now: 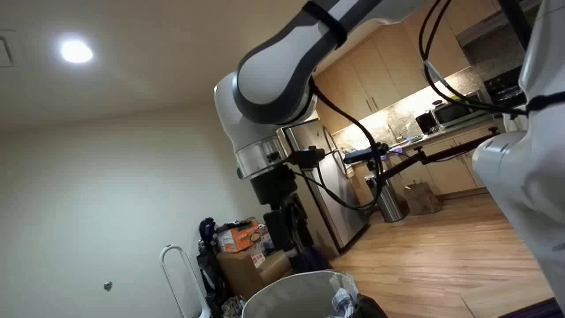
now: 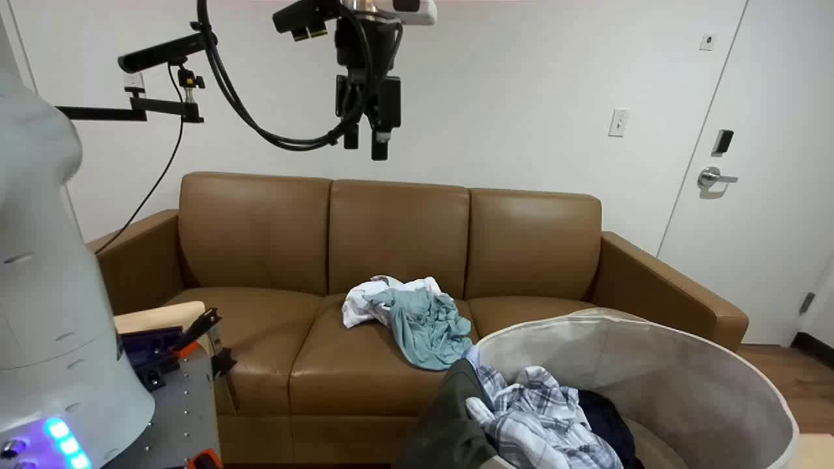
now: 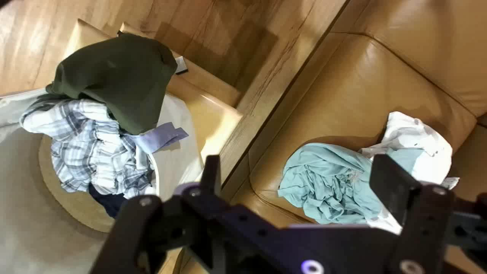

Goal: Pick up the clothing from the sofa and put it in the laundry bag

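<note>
On the brown sofa (image 2: 247, 339) lies the clothing, a crumpled blue-green piece (image 2: 433, 329) bunched with a white piece (image 2: 361, 305). Well above the sofa back hangs my gripper (image 2: 365, 143), fingers downward and apart. In the wrist view the gripper (image 3: 300, 177) is wide open; the blue-green cloth (image 3: 327, 179) shows far below, between the fingers, untouched. White cloth (image 3: 433, 152) is partly hidden by the right finger. The laundry bag (image 2: 671, 384), pale grey and wide-mouthed, stands in front of the sofa. It also shows below the gripper in an exterior view (image 1: 287, 293).
Inside the bag are a plaid garment (image 2: 547, 423) and a dark one (image 2: 606, 417). Olive cloth (image 3: 121, 76) drapes over its rim, beside a lavender strip (image 3: 161, 137). Cables loop beside the wrist. Cardboard boxes (image 1: 240, 271) stand by the wall; a camera arm (image 2: 104, 114) juts out behind the robot.
</note>
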Controlling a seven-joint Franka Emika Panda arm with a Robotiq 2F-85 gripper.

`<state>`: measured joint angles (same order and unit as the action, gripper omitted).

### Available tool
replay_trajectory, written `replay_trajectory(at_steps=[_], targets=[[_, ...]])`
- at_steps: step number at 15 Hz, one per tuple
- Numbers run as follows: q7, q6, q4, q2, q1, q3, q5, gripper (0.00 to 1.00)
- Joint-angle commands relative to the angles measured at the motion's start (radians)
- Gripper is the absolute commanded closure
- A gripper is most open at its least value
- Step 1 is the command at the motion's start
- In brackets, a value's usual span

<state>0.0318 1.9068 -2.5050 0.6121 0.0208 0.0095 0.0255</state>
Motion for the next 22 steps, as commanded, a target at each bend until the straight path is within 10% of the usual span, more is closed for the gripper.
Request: replay_trajectory(at_steps=[1,9,18,20,22], targets=[[-0.004,-0.002,0.002,0.0,-0.008,-0.007,-0.005,0.0],[-0.004,-0.002,0.002,0.0,-0.008,-0.007,-0.005,0.0],[-0.672,0.409,0.024,-0.28,0.032,0.485,-0.167,0.0],[-0.766,0.379,0.086,-0.42,0.025,0.552,-0.249,0.0],[-0.751,0.374,0.028,-0.339,-0.07,0.464,-0.236,0.0]])
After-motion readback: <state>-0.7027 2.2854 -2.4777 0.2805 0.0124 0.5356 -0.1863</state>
